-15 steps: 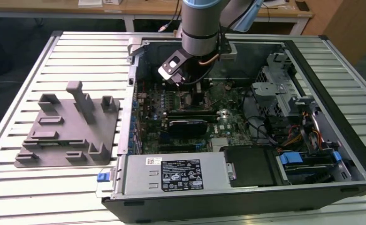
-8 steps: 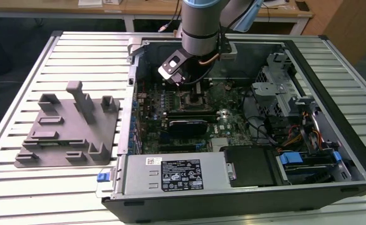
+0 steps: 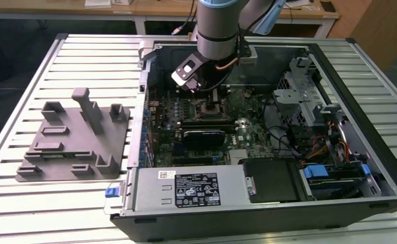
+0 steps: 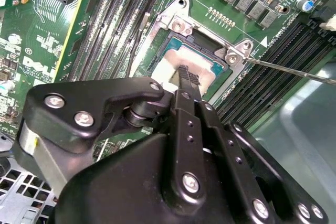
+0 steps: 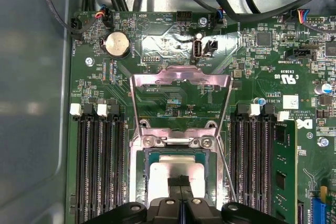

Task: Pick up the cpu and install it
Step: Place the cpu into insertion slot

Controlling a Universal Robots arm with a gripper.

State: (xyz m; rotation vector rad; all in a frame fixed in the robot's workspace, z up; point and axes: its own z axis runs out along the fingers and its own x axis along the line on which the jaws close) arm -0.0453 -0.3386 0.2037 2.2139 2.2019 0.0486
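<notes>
cpu (image 5: pixel 163 174) lies flat in the motherboard socket (image 5: pixel 209 171), load frame (image 5: pixel 157 78) raised. Gripper (image 5: pixel 181 181) fingers (image 4: pixel 189 80) are closed together and hold nothing, tips on or just over its silver top. Best handled with light, vertical, centred pressure and the chip square.

A robotics lab or workshop: an opened desktop computer case (image 3: pixel 266 217) lies on a slotted aluminium worktable (image 3: pixel 83 56) under a robot arm (image 3: pixel 216 30); a grey fixture block (image 3: pixel 69 147) sits beside it; wooden desks (image 3: pixel 154 10) stand behind.
</notes>
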